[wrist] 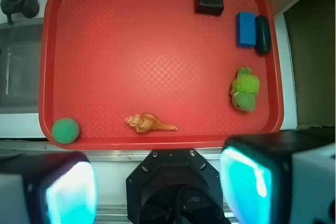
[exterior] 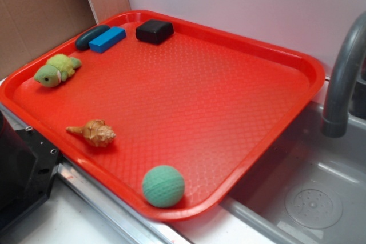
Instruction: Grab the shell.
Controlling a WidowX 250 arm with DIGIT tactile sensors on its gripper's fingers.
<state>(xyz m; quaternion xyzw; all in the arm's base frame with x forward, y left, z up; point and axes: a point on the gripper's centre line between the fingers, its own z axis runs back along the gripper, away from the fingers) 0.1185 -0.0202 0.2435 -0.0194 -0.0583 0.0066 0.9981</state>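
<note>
The shell is a small tan-orange conch lying on the red tray near its front edge, with its pointed tip aimed at the tray's left rim in the exterior view. My gripper hangs high above the robot base, well short of the shell. Its two cyan-padded fingers stand wide apart with nothing between them. The gripper itself does not show in the exterior view.
A green ball sits at the tray's front corner. A green plush turtle, a blue block, a dark oval and a black block line the far side. A sink with a grey faucet lies to the right.
</note>
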